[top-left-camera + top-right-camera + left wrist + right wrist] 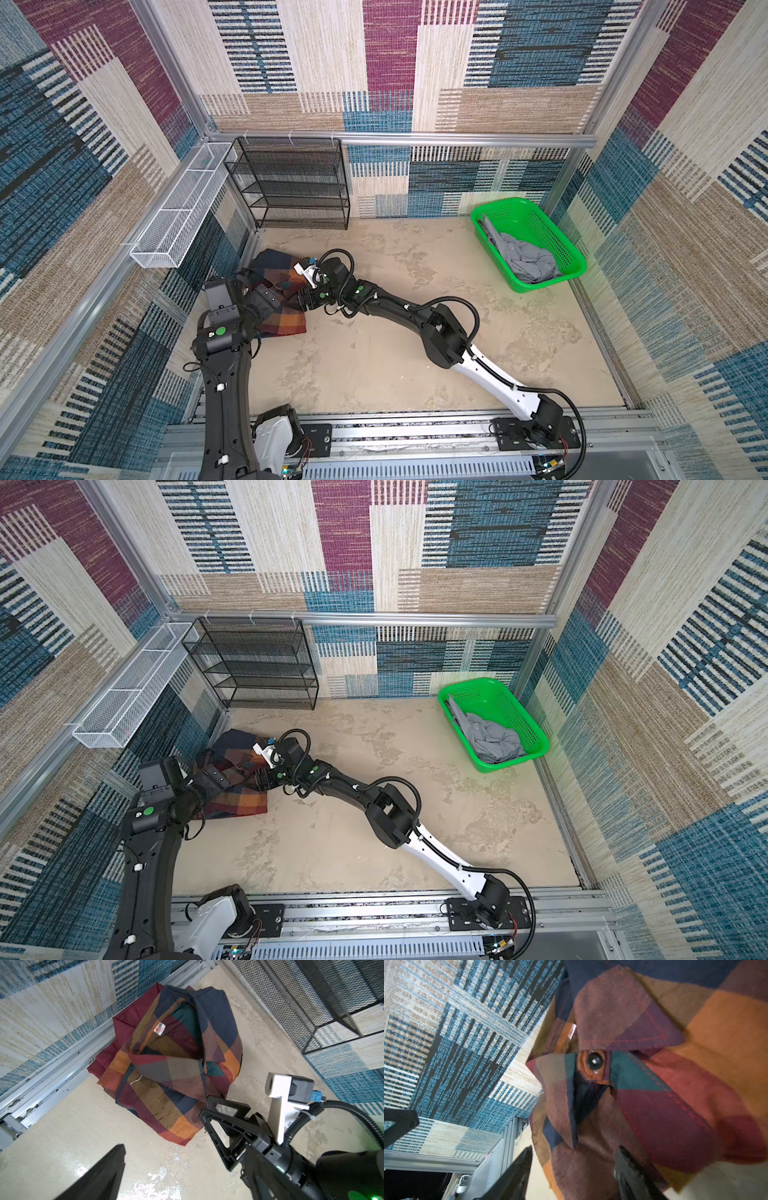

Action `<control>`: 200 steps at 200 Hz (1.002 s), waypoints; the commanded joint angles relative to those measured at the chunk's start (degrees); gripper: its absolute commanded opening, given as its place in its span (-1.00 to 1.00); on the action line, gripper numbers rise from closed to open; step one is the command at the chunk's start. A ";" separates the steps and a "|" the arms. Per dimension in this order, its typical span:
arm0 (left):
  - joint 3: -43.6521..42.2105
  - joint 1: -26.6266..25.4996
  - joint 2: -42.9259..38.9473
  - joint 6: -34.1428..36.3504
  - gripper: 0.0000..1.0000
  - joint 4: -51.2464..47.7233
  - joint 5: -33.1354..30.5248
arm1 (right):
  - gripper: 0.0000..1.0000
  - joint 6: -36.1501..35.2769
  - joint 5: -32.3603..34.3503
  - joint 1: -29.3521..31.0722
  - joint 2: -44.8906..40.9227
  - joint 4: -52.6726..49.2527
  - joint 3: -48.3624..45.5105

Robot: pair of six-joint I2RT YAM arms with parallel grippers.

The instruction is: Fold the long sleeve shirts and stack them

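Where the sandy-beige desk (395,365) fills the floor of a booth with patterned walls, two black-and-white robot arms reach in from the near edge. The right arm (444,332) stretches across the middle to the left side. The left arm (224,374) rises along the left edge.

A black mesh rack (291,183) stands at the far left against the back wall. A long white mesh basket (183,208) hangs on the left wall beside it. A green basket (540,226) sits at the far right of the desk, and the grey shirt (523,257) lies crumpled inside it.

The plaid shirt (176,1076), in navy, teal, orange and red, lies folded at the left of the desk, near of the rack. It rests on top of the maroon shirt (135,1009), whose edges stick out toward the left wall's rail.

The left fingers (104,1176) are spread wide and hold nothing, poised above the near side of the stack. The right fingers (512,1178) are apart at the stack's right edge, with their tips by the plaid cloth. Whether they touch it I cannot tell.

A small white label (160,1028) shows inside the plaid collar. A dark button (595,1060) sits at the collar's front.
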 commanded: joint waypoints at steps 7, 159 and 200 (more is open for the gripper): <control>-2.97 -0.08 -2.70 -0.96 0.98 6.96 6.05 | 0.52 -11.05 6.12 0.11 -19.44 -6.70 -3.61; -23.36 -15.26 4.31 13.59 0.98 37.31 -6.49 | 1.00 -25.17 52.22 -24.12 -114.58 21.17 -113.34; -26.09 -15.29 9.52 15.88 0.98 44.96 -9.74 | 1.00 -23.62 58.53 -34.87 -115.28 24.81 -124.27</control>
